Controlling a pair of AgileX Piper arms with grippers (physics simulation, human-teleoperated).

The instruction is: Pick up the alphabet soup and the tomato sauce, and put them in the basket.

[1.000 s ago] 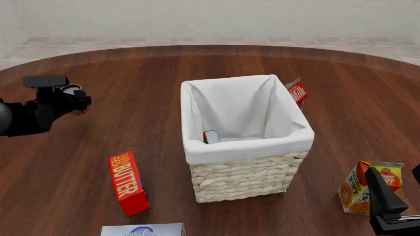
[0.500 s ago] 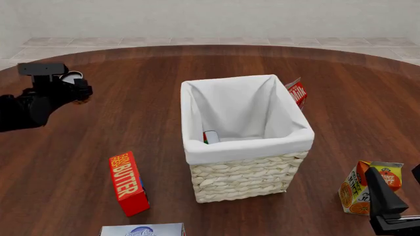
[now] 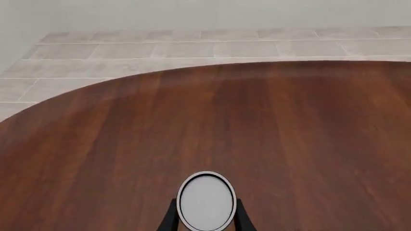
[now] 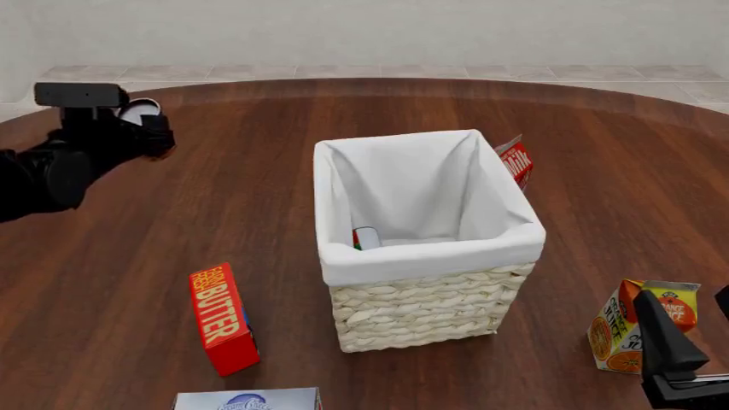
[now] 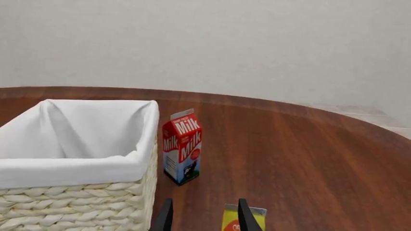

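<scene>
The left pincer (image 4: pixel 146 128), closed on the grey-topped alphabet soup can (image 3: pixel 206 200), hangs above the bench; the tall cream wicker basket (image 4: pixel 428 312) lies well to its right, tomato sauce inside.

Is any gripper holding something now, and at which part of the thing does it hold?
The left gripper holds the soup can by its sides, just under the grey top. The right gripper is open and holds nothing.
</scene>
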